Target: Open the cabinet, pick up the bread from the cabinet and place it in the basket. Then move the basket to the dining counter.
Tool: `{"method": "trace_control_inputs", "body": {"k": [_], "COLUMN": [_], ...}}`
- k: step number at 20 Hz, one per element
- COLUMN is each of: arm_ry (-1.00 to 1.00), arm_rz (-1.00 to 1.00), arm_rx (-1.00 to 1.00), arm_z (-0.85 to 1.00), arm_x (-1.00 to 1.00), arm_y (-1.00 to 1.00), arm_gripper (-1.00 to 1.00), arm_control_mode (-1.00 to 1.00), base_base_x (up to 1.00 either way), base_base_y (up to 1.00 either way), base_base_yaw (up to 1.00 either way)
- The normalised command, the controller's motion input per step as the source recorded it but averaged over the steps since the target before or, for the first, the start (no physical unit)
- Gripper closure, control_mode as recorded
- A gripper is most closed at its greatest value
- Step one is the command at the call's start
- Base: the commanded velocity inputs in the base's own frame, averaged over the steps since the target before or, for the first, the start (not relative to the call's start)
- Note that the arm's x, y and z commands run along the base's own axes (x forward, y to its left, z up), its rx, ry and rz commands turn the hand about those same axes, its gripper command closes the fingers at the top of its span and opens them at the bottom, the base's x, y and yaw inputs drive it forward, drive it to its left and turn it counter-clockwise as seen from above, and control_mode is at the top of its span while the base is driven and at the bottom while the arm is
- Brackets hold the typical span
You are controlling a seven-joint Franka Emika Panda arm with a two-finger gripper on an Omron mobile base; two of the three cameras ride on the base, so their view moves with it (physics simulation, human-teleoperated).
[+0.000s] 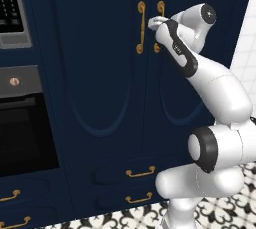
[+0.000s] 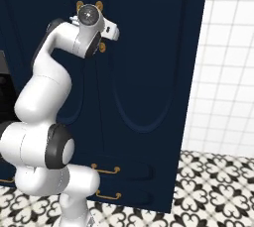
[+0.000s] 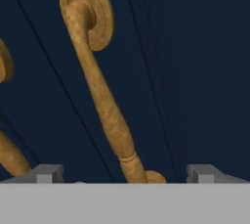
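Note:
The navy cabinet stands with both arched doors shut. Its two long brass handles run side by side at the door seam. My gripper is right up against them, reaching in from the right. In the hand view one brass handle runs slantwise between my two fingertips, and my gripper is open around it without touching. The neighbouring handle shows at the left edge. In the right base view my hand covers the handles. The bread, basket and dining counter are out of view.
A black built-in oven sits left of the cabinet, with a control panel above it. Low navy drawers with horizontal brass pulls lie below the doors. A white tiled wall and patterned floor are on the right.

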Motion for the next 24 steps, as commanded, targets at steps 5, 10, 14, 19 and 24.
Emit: {"method": "trace_control_inputs", "body": {"k": [5,10,14,19,24], "arm_ry": [0.00,0.00,0.00,-0.06,0.00], "arm_rz": [0.03,0.04,0.04,0.01,0.00], "arm_rx": [0.02,0.03,0.02,0.02,0.06], "arm_z": [-0.02,-0.01,-0.01,-0.12,0.00], "arm_x": [0.43,0.50,0.33,0.16,0.24], "arm_y": [0.06,0.00,0.00,0.02,0.06], "arm_gripper": [-1.00,-1.00,-1.00,1.00,1.00], "arm_control_mode": [-1.00,-1.00,-1.00,-1.00,-1.00], "base_base_x": [0.00,0.00,0.00,0.00,0.00], "base_base_y": [0.00,0.00,0.00,0.00,0.00], "base_base_yaw": [0.00,0.00,0.00,0.00,0.00]}}
